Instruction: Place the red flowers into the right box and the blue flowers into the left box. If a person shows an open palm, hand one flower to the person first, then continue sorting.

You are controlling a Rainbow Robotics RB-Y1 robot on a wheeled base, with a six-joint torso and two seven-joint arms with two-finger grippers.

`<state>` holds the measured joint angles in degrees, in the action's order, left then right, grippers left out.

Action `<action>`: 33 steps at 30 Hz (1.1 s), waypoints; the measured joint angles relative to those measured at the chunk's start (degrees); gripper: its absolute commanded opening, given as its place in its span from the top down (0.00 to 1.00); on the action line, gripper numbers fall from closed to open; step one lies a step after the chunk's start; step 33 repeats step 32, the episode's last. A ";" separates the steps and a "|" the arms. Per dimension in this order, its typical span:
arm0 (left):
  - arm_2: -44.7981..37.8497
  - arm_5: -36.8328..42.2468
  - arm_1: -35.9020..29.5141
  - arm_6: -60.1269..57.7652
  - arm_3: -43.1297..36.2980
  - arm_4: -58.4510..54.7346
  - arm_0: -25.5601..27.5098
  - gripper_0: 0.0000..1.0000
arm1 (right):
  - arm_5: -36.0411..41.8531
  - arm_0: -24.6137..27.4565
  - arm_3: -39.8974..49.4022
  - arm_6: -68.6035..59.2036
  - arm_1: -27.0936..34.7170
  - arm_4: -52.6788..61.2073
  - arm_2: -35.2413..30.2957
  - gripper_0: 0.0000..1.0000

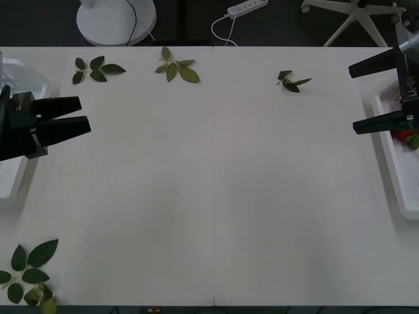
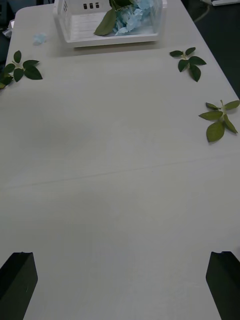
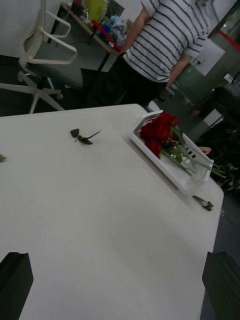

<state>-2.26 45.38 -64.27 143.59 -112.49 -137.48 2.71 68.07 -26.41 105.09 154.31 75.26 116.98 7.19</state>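
Lighting is even, diffuse and overhead. The white desk (image 1: pixel 209 183) reads bright without glare in the front view, dimmer and greyer in both wrist views. Shadows are faint and soft-edged, one broad patch mid-desk. The black fingers (image 2: pixel 17 282) at the frame corners are slightly out of focus.

Table (image 1: pixel 216 196) mid open betw. 2 boxes; leaf sprigs (image 1: pixel 175 67) at edges, probably flat.

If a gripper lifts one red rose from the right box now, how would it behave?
Probably light and floppy: the red flowers have big blooms on thin stems, so a bloom would likely droop. The stems lie bunched in the right box, so one may drag its neighbours. The bloom looks soft, unlikely to break.
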 measured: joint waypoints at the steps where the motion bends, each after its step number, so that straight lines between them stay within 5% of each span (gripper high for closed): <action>1: 0.22 -0.01 -0.07 0.00 -0.48 -1.09 -0.45 0.00 | 0.00 0.00 0.00 0.00 0.00 0.00 0.00 0.00; 33: 0.42 7.44 -8.76 0.00 -3.14 -12.44 -0.96 0.00 | 0.00 0.00 0.00 0.00 0.00 0.00 0.00 0.00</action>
